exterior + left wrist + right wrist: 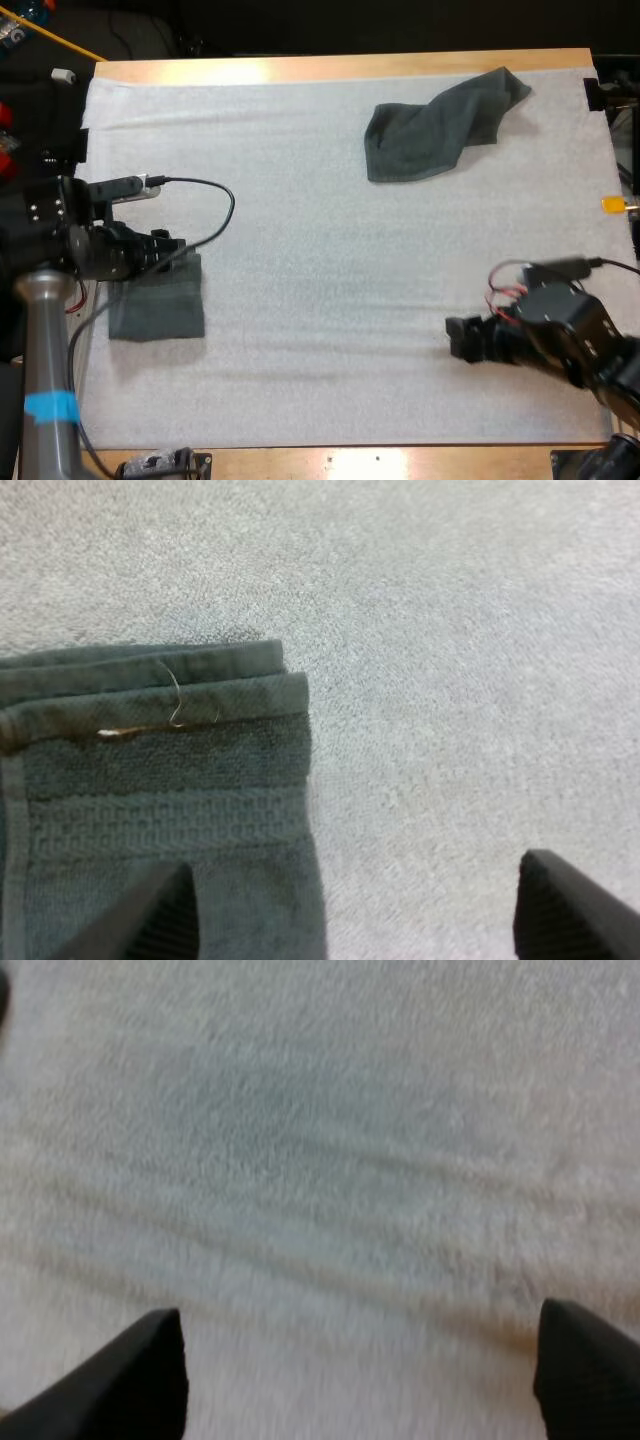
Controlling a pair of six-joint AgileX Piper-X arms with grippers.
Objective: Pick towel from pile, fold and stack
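A folded dark grey-green towel (160, 300) lies flat on the white mat (330, 260) at the left. My left gripper (172, 250) hovers over its far edge, open and holding nothing. In the left wrist view the folded towel (170, 790) shows stacked layers with a loose thread, and my fingers (150, 915) stand wide apart, one over the towel and one over bare mat. A crumpled towel (440, 125) lies at the far right of the mat. My right gripper (462, 338) hovers high at the near right, open above bare mat (320, 1160).
The mat's middle between the two towels is bare, with faint wrinkles in front of the right gripper. Wooden table edges (340, 66) run along the far and near sides.
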